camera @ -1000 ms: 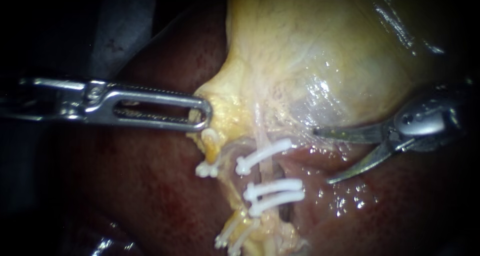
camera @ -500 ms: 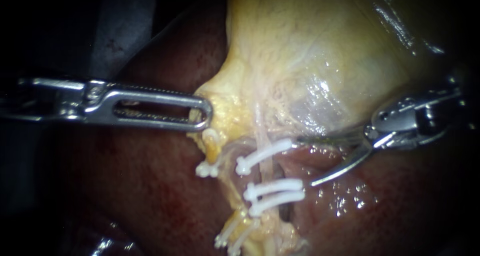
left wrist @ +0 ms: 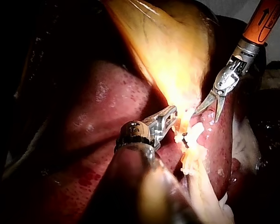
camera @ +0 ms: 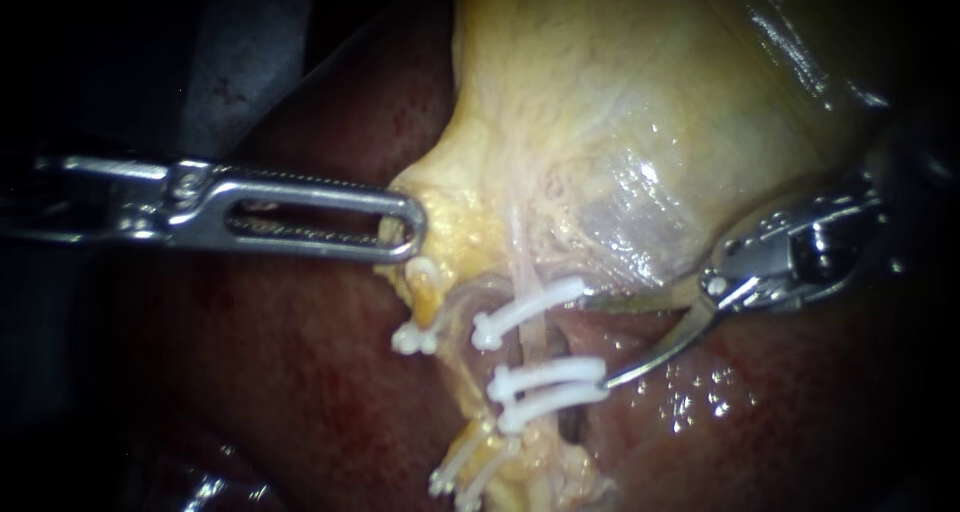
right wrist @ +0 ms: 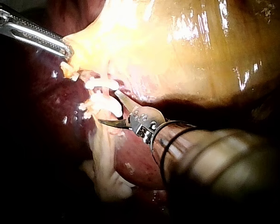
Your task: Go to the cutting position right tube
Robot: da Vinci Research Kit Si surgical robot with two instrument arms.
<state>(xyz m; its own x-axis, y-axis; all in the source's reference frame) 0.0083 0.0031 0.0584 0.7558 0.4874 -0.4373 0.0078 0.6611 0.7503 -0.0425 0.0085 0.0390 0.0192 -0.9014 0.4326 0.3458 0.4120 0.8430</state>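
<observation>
The yellow gallbladder (camera: 640, 102) tapers down to two tubes that carry white clips. On the right tube (camera: 536, 340) sit an upper clip (camera: 527, 306) and two lower clips (camera: 548, 386), with a bare stretch between them. My right instrument (camera: 597, 339) has curved blades standing open, their tips at the right ends of those clips and level with the bare stretch; it also shows in its own wrist view (right wrist: 110, 110). My left instrument (camera: 400, 228) has long slotted jaws shut on the gallbladder's lower left edge, also seen in the left wrist view (left wrist: 170, 117).
Dark red liver (camera: 290, 372) lies under and around the tubes. The left tube (camera: 425, 302) bears clips (camera: 413, 339), and more clips (camera: 455, 475) sit lower down. Wet liver surface (camera: 720, 412) lies beneath the right instrument's shaft.
My right instrument has moved left towards the clipped right tube, blades still open, until its tips reach the clip ends. The left instrument and the tissue have held still.
</observation>
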